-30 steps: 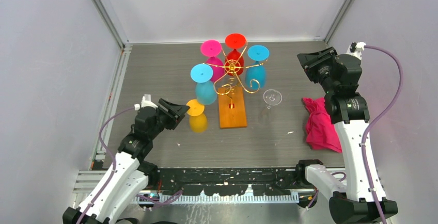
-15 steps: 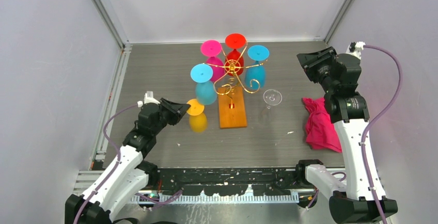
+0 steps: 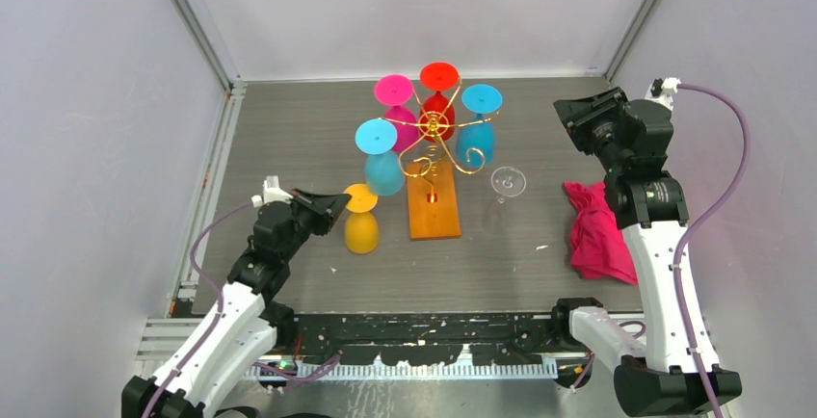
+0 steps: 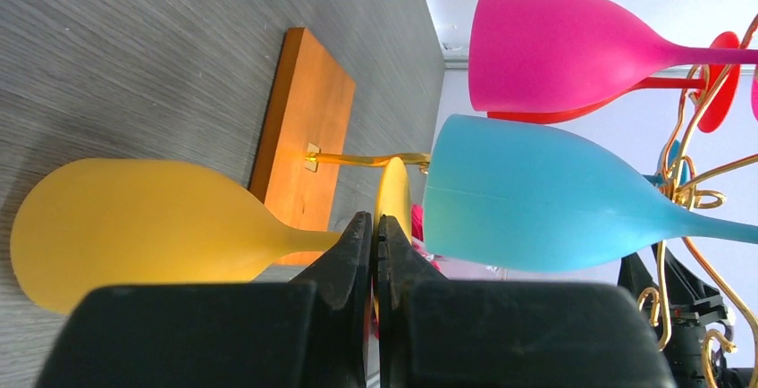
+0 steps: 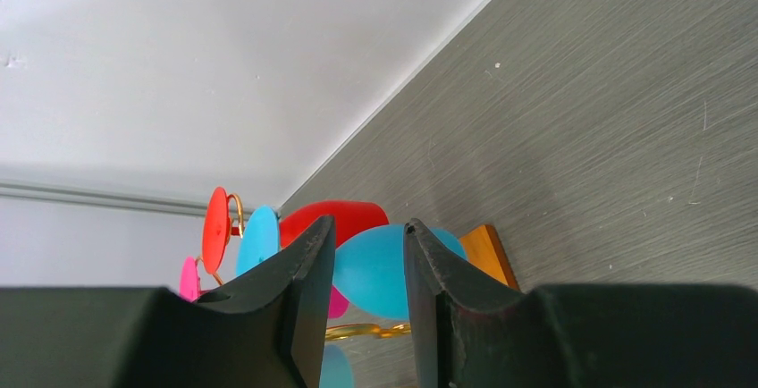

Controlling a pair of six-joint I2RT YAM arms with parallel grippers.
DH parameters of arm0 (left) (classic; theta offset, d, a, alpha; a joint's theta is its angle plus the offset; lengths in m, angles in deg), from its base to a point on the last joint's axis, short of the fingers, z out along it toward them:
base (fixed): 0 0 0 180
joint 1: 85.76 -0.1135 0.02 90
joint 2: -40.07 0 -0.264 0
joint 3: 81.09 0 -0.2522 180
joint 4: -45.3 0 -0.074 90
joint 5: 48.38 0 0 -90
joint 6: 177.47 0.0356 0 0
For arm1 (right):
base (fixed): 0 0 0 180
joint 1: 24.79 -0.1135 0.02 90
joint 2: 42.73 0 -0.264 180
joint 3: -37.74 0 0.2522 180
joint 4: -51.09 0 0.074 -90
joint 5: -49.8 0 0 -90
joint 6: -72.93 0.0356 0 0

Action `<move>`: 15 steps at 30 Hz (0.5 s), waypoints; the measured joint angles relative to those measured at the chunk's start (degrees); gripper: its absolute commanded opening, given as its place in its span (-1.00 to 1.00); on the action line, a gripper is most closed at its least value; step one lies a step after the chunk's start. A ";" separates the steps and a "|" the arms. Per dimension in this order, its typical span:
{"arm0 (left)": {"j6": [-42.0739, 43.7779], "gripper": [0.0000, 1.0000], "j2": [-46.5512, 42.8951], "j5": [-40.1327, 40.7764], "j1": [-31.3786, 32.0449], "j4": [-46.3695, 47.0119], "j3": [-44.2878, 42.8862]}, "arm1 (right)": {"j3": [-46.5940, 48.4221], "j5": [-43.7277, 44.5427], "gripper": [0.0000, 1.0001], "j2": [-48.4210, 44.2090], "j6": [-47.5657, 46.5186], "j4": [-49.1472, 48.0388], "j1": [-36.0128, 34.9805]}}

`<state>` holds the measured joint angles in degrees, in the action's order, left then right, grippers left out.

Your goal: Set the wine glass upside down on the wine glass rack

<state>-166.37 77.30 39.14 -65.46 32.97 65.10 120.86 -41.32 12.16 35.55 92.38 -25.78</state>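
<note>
The yellow wine glass (image 3: 361, 232) stands upside down on the table just left of the rack's wooden base (image 3: 433, 211), foot up. My left gripper (image 3: 337, 206) is shut on its thin stem right under the foot. In the left wrist view the yellow bowl (image 4: 134, 227) lies left of the black fingers (image 4: 353, 245) and the foot (image 4: 393, 193) shows just beyond them. The gold wire wine glass rack (image 3: 435, 129) carries pink, red and two blue glasses hanging upside down. My right gripper (image 3: 578, 115) hovers open at the right rear, holding nothing.
A clear wine glass (image 3: 508, 183) stands on the table right of the wooden base. A crumpled pink cloth (image 3: 597, 235) lies by the right arm. A blue glass (image 3: 382, 168) hangs close behind the yellow one. Pale walls enclose the table.
My left gripper's fingers have closed onto the yellow glass's stem, and the glass has shifted slightly left and tilted. The right arm has not moved.
</note>
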 measured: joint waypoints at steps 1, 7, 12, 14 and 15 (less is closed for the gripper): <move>-0.07 -0.99 -0.96 0.26 0.00 -0.70 0.15 | 0.00 0.00 -0.20 0.00 0.00 0.00 0.00; -0.04 -0.99 -8.00 2.89 0.00 -7.13 0.13 | 0.00 0.00 -0.20 -0.02 0.00 0.02 0.00; 0.72 -0.99 -14.16 4.92 0.00 -18.49 -2.51 | 0.00 0.04 -0.20 -0.11 0.00 0.15 0.00; 1.62 -0.99 -16.28 5.51 0.00 -23.47 -5.27 | 0.00 0.04 -0.20 -0.26 0.00 0.39 0.00; 1.97 -0.99 -17.20 5.55 0.00 -25.70 -6.80 | 0.00 0.02 -0.20 -0.33 0.00 0.44 0.00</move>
<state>-164.40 60.10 44.69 -65.46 7.27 58.30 120.86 -41.30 11.83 35.55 92.82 -25.78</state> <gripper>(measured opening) 0.023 0.400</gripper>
